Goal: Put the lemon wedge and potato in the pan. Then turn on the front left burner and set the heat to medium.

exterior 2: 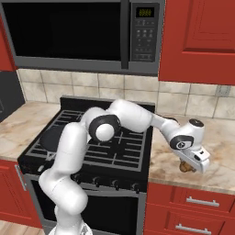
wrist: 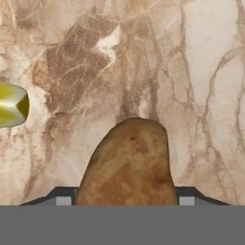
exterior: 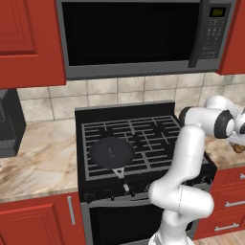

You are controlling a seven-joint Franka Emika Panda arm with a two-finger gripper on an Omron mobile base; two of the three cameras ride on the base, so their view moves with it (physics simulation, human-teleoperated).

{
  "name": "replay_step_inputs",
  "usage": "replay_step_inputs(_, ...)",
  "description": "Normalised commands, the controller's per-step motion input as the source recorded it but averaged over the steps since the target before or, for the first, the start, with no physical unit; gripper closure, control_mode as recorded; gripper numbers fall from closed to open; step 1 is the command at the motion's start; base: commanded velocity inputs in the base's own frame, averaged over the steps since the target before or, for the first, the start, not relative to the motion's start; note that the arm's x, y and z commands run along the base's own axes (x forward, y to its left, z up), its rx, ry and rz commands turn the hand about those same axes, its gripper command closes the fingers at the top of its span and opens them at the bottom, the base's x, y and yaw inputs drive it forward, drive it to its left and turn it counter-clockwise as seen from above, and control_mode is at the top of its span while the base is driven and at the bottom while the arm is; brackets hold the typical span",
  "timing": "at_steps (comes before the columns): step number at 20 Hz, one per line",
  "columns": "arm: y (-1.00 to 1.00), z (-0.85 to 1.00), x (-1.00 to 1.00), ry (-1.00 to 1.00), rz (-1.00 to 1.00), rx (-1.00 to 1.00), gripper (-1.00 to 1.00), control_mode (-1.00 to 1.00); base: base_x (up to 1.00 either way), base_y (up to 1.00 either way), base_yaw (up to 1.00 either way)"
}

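Observation:
The brown oval potato (wrist: pixel 129 162) fills the gap between my two dark finger tips, and my gripper (wrist: pixel 127 198) is shut on it. In the right base view the gripper (exterior 2: pixel 189 166) holds the potato (exterior 2: pixel 185 166) low over the marble counter (exterior 2: pixel 215 147), to the right of the stove. At the hand view's left edge the yellow lemon wedge (wrist: pixel 12 105) lies on that counter, cut off by the frame. Nothing is in the dark pan (exterior: pixel 112 152), which sits on the front left burner (exterior: pixel 93 171) with its handle pointing to the stove's front.
A microwave (exterior: pixel 129 33) hangs above the stove, with red cabinets (exterior 2: pixel 202 36) on either side of it. The row of stove knobs (exterior: pixel 112 194) runs along the stove's front. A dark appliance (exterior: pixel 9 124) stands on the left counter. The counter's front edge (exterior 2: pixel 193 183) is close to the gripper.

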Motion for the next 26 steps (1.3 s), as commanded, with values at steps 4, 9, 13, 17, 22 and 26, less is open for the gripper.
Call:
replay_step_inputs(4, 0.55, 0.50, -0.67, -0.13, 0.05, 0.00, 1.00, -1.00, 0.00, 0.00, 0.00)
replay_step_inputs(9, 0.68, 0.80, -0.28, -0.09, 0.02, 0.00, 1.00, -1.00, 0.00, 0.00, 0.00)
replay_step_inputs(13, 1.00, 0.76, -0.25, -0.07, 0.01, -0.01, 1.00, -1.00, 0.00, 0.00, 0.00)
replay_step_inputs(17, 1.00, 0.63, -0.48, -0.09, 0.03, -0.06, 1.00, -1.00, 0.00, 0.00, 0.00)
replay_step_inputs(22, 1.00, 0.43, -0.51, -0.09, 0.06, -0.07, 1.00, -1.00, 0.00, 0.00, 0.00)
replay_step_inputs(26, 1.00, 0.25, -0.38, -0.09, 0.07, -0.09, 1.00, -1.00, 0.00, 0.00, 0.00)
